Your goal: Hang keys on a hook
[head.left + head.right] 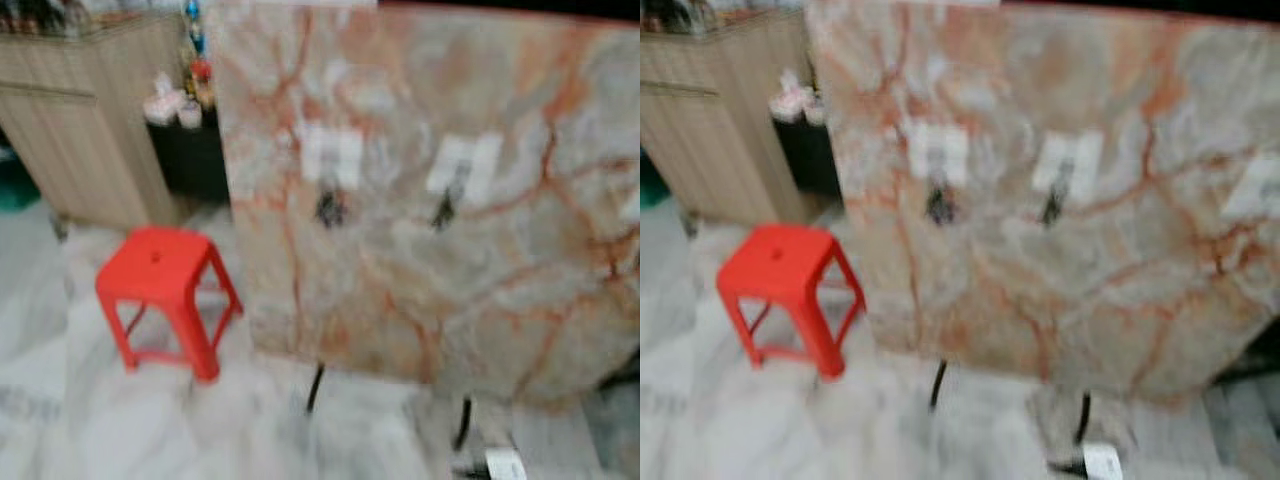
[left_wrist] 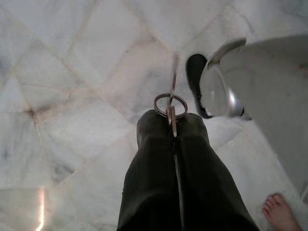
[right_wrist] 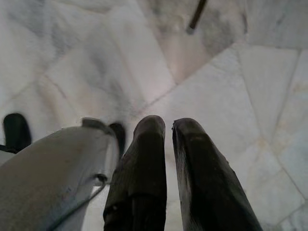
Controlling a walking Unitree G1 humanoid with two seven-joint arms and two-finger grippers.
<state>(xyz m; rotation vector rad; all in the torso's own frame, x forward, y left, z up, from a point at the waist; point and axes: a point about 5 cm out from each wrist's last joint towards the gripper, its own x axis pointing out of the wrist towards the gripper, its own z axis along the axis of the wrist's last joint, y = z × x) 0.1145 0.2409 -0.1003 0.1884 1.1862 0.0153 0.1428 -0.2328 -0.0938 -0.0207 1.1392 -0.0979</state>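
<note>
**Keys in the left pincer, hooks dead ahead**

Your left pincer point(image 2: 172, 126) is clenched on the keys point(image 2: 171, 107): the ring sticks out just past the fingertips, with a key blade pinched between the two black fingers and pointing on beyond the ring. The arm hangs low, with the marble floor point(image 2: 72, 96) below it and a person's bare foot point(image 2: 279, 211) at the edge of the wrist picture. Your right pincer point(image 3: 166, 132) hangs idle over the same floor, its fingers a little apart and holding nothing.

Looking out from there, you're in the carry step, I'd say, closing on the target. Ahead stands a marbled panel point(image 1: 420, 200) on thin dark legs, with three white-backed hooks point(image 1: 331, 190) point(image 1: 455, 185) side by side on its face; a red stool point(image 1: 160, 285) sits to its left. The head view is blurred, so the hook shapes are hard to read.

The keys are well apart from any hook. Next you'll need to raise the left arm and bring the ring level with a hook.
</note>
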